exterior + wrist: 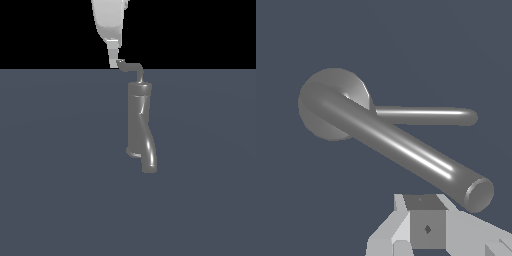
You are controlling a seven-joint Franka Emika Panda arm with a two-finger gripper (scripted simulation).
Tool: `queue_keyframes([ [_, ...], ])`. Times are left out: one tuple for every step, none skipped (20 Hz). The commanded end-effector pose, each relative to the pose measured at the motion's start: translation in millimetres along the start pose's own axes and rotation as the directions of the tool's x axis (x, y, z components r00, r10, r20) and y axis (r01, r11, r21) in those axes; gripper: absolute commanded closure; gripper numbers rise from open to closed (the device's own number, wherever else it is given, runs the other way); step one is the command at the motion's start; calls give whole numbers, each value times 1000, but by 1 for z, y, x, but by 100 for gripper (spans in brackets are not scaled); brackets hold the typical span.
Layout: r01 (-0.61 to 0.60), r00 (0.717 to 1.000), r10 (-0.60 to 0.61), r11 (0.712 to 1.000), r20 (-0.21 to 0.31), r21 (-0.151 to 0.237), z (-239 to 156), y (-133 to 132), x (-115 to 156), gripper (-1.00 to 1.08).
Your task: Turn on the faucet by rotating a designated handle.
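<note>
Slate-blue bench [55,165] fills the lower three quarters of the exterior view, under a flat black band at 12 o'clock. On it, a little toward 3 o'clock of centre, stands the faucet [137,117], dark grey and glossy, with a tall cylindrical body and a narrow cap ring near its upper end. Its thick curved spout tube [149,155] bends away from the body toward 5 o'clock and ends in a rounded mouth.

White arm [107,20] comes into the exterior view at 12 o'clock and tapers down to the gripper [114,59], which sits at 11 o'clock of the faucet body, right where bench meets black.

From the cap a thin grey handle [133,67] rises, bends in an L and runs toward 9 o'clock; its small upturned tip [120,62] lies against the lower end of the gripper. Whether the fingers are apart or closed on that tip cannot be told in either view.

Seen from the wrist, the handle crosses the frame as a fat shiny bar, a slimmer tube [426,116] lies behind it, and pale grey gripper parts [426,225] show at the edge.
</note>
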State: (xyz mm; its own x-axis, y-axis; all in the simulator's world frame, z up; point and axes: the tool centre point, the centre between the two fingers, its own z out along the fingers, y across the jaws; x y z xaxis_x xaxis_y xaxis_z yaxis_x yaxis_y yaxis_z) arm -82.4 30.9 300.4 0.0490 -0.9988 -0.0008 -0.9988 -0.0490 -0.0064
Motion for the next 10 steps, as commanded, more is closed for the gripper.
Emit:
queue_keyframes([
  [-14, 1000, 14, 1000, -1, -5, 0, 11, 14, 108],
  [-14, 1000, 14, 1000, -1, -6, 0, 14, 16, 108],
  [-14, 1000, 14, 1000, -1, -6, 0, 17, 18, 108],
  [-14, 1000, 14, 1000, -1, -6, 0, 20, 21, 108],
  [-14, 1000, 14, 1000, -1, -6, 0, 24, 23, 108],
  [-14, 1000, 14, 1000, -1, -6, 0, 24, 23, 108],
  [-2, 1000, 2, 1000, -1, -3, 0, 19, 15, 108],
  [-2, 1000, 2, 1000, -1, -3, 0, 20, 21, 108],
  [-3, 1000, 3, 1000, -1, -3, 0, 20, 28, 108],
  [-4, 1000, 4, 1000, -1, -4, 0, 21, 34, 108],
])
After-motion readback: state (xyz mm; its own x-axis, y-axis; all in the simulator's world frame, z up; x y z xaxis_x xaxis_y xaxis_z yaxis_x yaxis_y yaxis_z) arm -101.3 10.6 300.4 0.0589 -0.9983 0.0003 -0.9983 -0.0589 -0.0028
